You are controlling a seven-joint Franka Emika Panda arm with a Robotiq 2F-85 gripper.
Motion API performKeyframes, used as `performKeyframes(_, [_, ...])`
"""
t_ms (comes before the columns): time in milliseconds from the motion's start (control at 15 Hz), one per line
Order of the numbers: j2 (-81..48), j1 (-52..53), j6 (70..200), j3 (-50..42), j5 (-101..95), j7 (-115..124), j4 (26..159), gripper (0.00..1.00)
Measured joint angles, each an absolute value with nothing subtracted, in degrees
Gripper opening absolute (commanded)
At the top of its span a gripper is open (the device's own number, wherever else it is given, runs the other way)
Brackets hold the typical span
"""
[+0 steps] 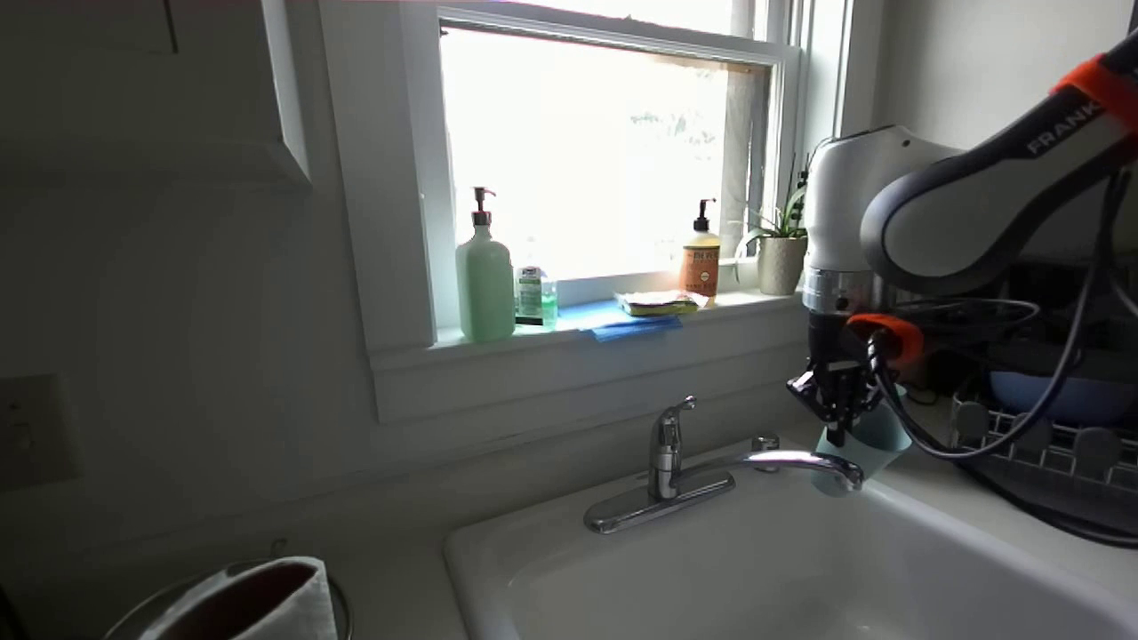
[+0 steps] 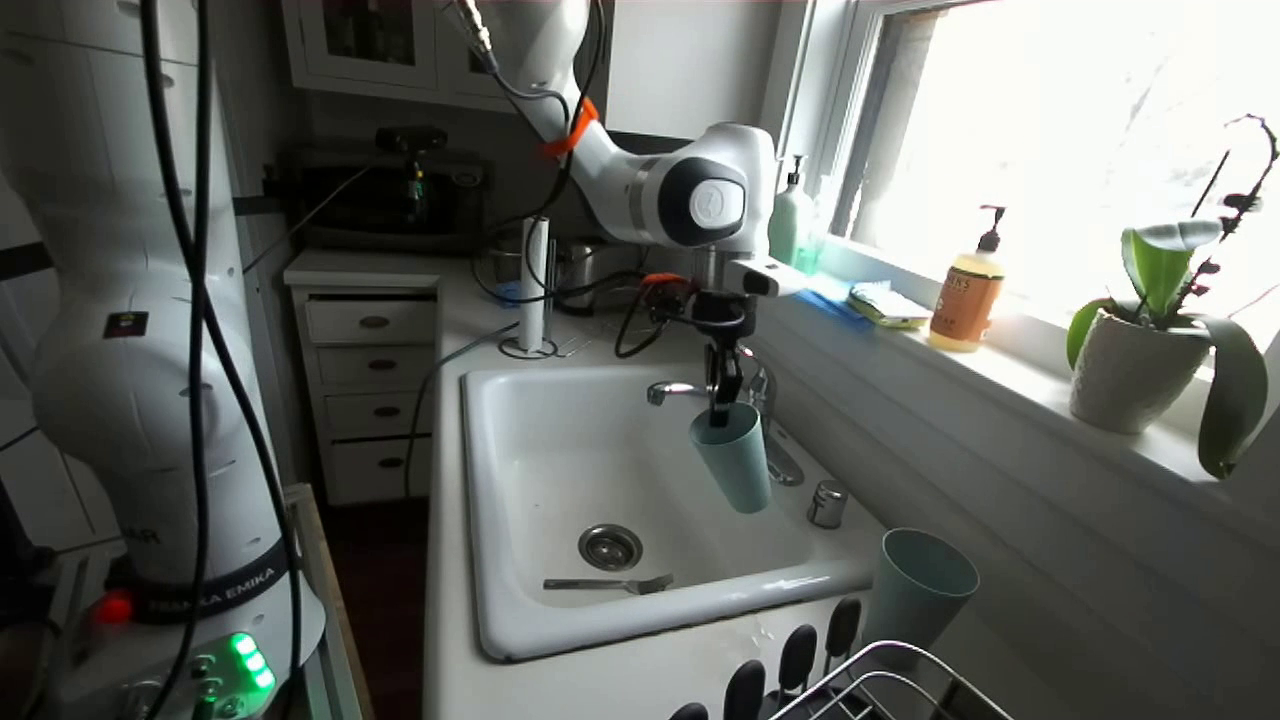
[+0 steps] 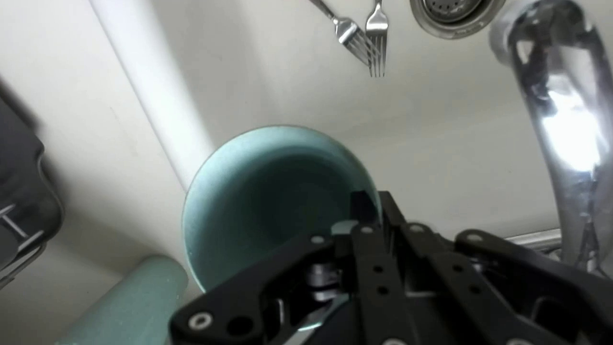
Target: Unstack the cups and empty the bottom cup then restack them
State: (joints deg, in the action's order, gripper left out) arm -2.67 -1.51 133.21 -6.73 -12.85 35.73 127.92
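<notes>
Green pump bottle (image 1: 486, 284), orange pump bottle (image 1: 700, 267) and potted plant (image 2: 1140, 370) on the windowsill (image 2: 1035, 377)

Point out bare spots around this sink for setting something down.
Bare: counter between sink and dish rack; windowsill between orange soap and potted plant.
Crowded: beside the drain, where forks lie; between dish rack and wall, where a cup stands.

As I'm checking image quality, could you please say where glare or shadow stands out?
In both exterior views the window is mostly washed white; in an exterior view the wall beside it is dim; in the wrist view the faucet glares and the held cup is dark inside.
</notes>
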Motion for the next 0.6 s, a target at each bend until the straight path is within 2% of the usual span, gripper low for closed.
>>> performKeyframes(600, [3.21, -1.81, 146.46, -5.60, -42.88, 62.62, 136.88, 0.01])
